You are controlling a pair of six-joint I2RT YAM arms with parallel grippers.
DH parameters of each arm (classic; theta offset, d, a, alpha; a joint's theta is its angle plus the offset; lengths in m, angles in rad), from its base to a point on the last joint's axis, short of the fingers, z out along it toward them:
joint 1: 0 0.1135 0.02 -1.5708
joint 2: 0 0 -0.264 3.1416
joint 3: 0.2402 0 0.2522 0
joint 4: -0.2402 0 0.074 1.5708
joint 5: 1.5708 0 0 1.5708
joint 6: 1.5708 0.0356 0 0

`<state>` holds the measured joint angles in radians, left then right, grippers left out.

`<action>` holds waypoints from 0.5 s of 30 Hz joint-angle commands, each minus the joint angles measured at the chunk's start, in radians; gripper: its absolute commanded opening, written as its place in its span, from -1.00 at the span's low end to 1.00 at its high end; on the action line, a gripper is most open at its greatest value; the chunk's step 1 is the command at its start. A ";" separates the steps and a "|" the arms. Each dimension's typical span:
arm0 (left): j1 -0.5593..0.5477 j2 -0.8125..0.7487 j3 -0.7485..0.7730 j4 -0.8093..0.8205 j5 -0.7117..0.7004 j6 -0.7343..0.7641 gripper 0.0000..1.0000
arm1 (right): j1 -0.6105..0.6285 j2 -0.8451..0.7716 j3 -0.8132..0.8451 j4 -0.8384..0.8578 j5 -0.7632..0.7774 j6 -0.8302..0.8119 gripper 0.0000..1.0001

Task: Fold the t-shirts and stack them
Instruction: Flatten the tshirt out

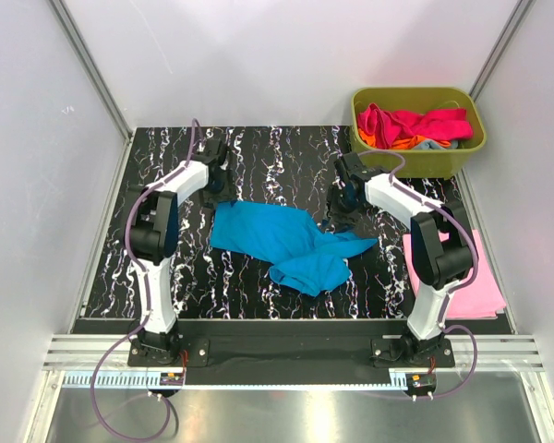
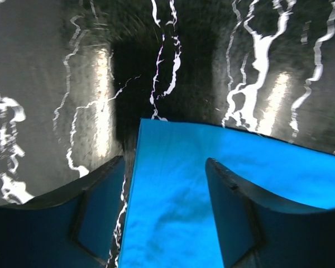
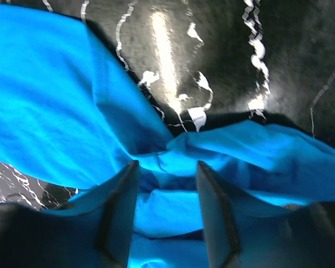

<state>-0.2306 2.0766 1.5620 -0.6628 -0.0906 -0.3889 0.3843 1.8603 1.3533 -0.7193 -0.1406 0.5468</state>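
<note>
here we go: the bright cyan-blue cloth t-shirt (image 1: pixel 277 235) lies rumpled in the middle of the black, white-veined marbled table surface (image 1: pixel 166 277). its left half is spread fairly flat, and its near right part is bunched into a lump.

the left gripper (image 1: pixel 216 192) is down at the shirt's far left corner. from the left wrist, that gripper (image 2: pixel 164 162) has its dark fingers (image 2: pixel 251 223) spread wide. a straight blue edge of the shirt (image 2: pixel 173 201) lies flat in the gap between them, and a sliver of marbled surface shows beside the left finger. nothing is pinched there.

over to the right gripper (image 1: pixel 340 214), which is down at the shirt's far right side, where a tongue of cloth runs out. the right wrist view shows this gripper (image 3: pixel 167 163) with a narrower gap, and the blue cloth (image 3: pixel 50 95) is gathered into a tight twist right at the fingertips (image 3: pixel 120 218). cloth fills the space between the jaws. whether they are squeezing it, i cannot tell.

a light pink cloth t-shirt (image 1: pixel 480 281) lies flat and squared-off at the right edge of the surface, near the near right corner, partly behind the right arm.

at the far right corner sits an olive-green plastic tub (image 1: pixel 415 164). it holds a magenta cloth shirt (image 1: pixel 425 122) heaped on top, an orange cloth shirt (image 1: pixel 402 143) beneath it, and a bit of a grey-blue cloth shirt (image 1: pixel 434 145).
</note>
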 commanded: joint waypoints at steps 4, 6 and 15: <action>0.014 0.051 0.056 0.023 0.006 0.027 -0.03 | 0.001 0.017 -0.010 0.047 -0.031 -0.039 0.11; 0.025 0.059 0.061 0.031 0.012 0.028 -0.15 | -0.001 0.036 -0.006 0.044 -0.021 -0.022 0.09; 0.056 0.002 0.078 0.043 0.037 0.013 -1.00 | 0.001 0.109 0.009 0.044 0.038 -0.010 -0.07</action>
<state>-0.1829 2.1242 1.5993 -0.6537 -0.0662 -0.3714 0.3843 1.9343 1.3388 -0.6910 -0.1421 0.5381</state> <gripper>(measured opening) 0.016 0.478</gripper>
